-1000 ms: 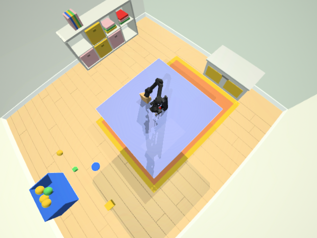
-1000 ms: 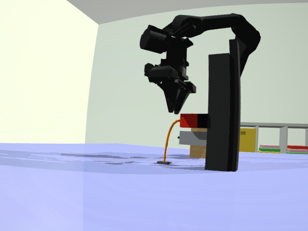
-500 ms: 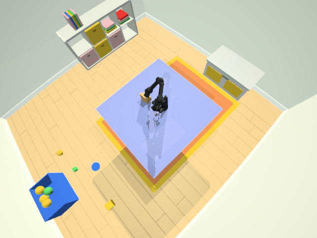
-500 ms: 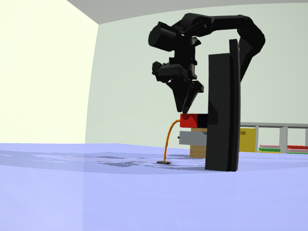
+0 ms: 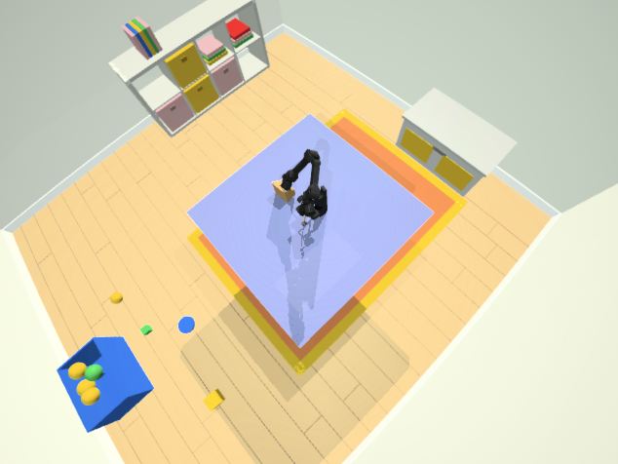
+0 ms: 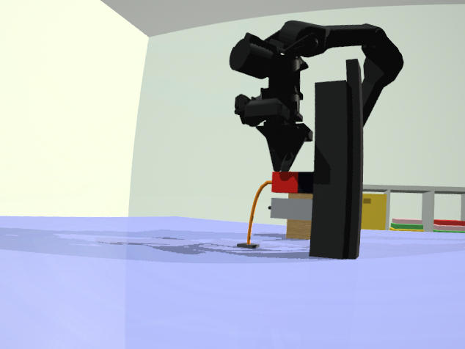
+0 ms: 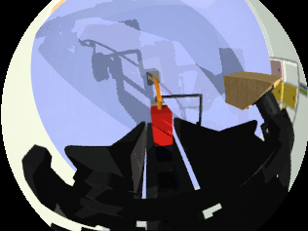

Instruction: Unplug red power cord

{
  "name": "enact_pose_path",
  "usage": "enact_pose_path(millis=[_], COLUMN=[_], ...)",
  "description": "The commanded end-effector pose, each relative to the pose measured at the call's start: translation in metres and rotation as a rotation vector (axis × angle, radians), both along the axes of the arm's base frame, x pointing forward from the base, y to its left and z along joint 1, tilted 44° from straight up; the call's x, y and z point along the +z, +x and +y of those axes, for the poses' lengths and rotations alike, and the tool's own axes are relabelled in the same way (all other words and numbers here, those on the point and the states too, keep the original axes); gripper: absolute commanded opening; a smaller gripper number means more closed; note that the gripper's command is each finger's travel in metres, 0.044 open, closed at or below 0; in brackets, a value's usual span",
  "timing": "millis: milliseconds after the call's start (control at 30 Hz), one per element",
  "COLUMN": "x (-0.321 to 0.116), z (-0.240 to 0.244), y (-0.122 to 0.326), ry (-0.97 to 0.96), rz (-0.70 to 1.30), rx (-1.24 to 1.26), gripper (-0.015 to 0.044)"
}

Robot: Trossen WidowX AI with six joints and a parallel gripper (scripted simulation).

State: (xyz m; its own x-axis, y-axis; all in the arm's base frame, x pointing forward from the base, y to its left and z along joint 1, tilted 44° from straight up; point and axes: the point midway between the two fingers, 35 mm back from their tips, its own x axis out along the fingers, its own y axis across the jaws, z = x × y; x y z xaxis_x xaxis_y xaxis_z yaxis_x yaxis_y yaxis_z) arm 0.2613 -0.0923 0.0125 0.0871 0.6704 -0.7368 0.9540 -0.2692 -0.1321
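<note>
The power strip (image 6: 329,221) stands upright as a tall black block. The red plug (image 6: 284,183) (image 7: 162,128) sticks out sideways from it, with its black rear part against the strip; the seam is partly hidden. Its orange cord (image 6: 252,214) (image 7: 158,92) bends down to a small dark plate (image 6: 247,245) on the table. My gripper (image 6: 282,170) (image 7: 159,123) points down with its fingers partly open. The fingertips are at the plug's top edge, one to each side of it in the wrist view. The fingers are not closed on it. In the top view the arm hides the plug.
A grey plug (image 6: 290,208) sticks out of the strip just below the red one, and a thin black cord (image 7: 201,108) shows beside the red plug in the wrist view. A wooden block (image 5: 283,191) (image 6: 298,229) (image 7: 244,91) stands under the arm's base.
</note>
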Motion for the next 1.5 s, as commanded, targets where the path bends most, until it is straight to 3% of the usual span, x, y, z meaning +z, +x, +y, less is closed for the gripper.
enact_pose_path(millis=[0,367,467,800,1467], x=[-0.004,-0.007,-0.006,-0.007,-0.025], z=[0.006,0.009,0.007,0.007,-0.016], y=[-0.002,-0.002,0.000,0.000,-0.007], ry=[0.009,0.009,0.002,0.002,0.000], rz=[0.010,0.010,0.002,0.002,0.006], rx=[-0.002,-0.002,0.002,0.002,-0.001], gripper=[0.0160,0.0160,0.0081,0.0000,0.0000])
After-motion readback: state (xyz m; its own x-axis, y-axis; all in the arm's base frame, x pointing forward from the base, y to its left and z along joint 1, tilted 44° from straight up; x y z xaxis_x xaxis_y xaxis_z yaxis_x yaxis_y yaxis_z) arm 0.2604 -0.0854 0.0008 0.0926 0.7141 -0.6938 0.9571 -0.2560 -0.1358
